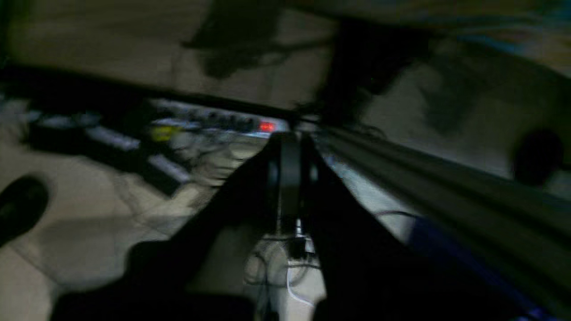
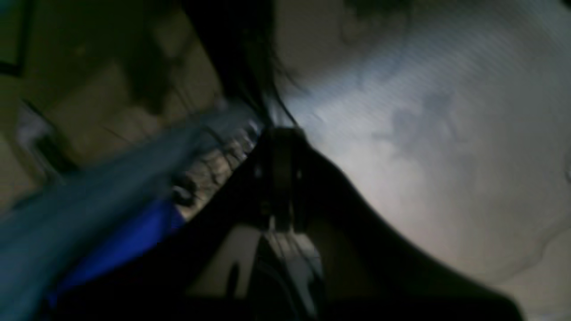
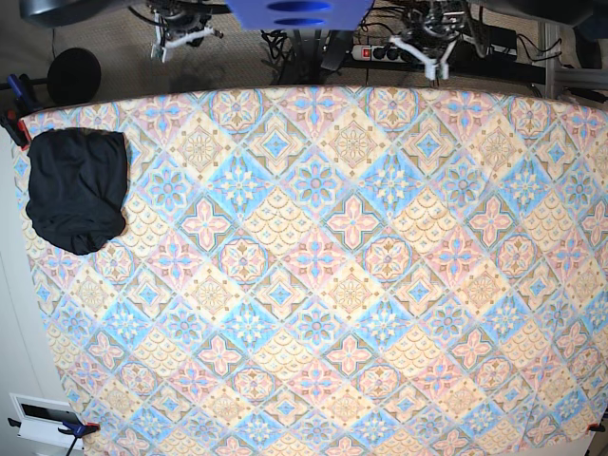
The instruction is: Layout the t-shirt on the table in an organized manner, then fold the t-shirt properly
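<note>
The black t-shirt (image 3: 78, 190) lies as a compact rounded bundle at the far left of the table (image 3: 351, 285), near its back corner. Both arms are pulled back beyond the table's far edge. My left gripper (image 3: 432, 52) is at the top right of the base view and my right gripper (image 3: 180, 33) at the top left, both far from the shirt. In the blurred left wrist view the left gripper (image 1: 290, 138) has its fingers together over the floor. The right gripper (image 2: 283, 133) looks the same in the right wrist view. Neither holds anything.
A round black object (image 3: 74, 74) sits on the floor behind the table's left corner. A power strip (image 3: 380, 52) with a red light and cables lies behind the table. Clamps (image 3: 14, 119) grip the cloth at the left edge.
</note>
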### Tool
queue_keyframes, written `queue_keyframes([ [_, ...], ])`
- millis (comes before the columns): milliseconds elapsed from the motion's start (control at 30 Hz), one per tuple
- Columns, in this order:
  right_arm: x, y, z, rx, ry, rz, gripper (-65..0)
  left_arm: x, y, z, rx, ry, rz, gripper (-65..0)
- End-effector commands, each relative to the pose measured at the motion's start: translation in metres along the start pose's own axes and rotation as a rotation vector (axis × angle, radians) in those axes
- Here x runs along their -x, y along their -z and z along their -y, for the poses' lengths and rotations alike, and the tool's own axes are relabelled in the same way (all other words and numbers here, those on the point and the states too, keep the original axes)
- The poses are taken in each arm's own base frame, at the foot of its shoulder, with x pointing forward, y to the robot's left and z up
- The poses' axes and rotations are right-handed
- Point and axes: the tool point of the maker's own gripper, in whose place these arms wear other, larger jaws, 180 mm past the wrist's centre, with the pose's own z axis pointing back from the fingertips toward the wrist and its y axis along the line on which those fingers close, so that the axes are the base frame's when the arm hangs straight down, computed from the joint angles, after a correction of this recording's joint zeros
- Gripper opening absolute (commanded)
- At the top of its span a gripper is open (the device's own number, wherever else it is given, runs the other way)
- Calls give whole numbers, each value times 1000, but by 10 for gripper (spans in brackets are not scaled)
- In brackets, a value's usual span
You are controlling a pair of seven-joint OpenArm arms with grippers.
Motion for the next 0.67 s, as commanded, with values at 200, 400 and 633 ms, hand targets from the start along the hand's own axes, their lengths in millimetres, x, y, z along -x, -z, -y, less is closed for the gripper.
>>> queue_keyframes([
  [200, 2, 9, -31, -45, 28, 14, -650, 2, 14, 36, -9, 151, -30, -650],
  [400, 4, 10, -35, -51, 29, 12, -650, 3, 16, 41, -33, 157, -23, -650],
  [633, 4, 10, -36, -52, 27, 11, -650, 9, 15, 48, -24, 146, -29, -650],
])
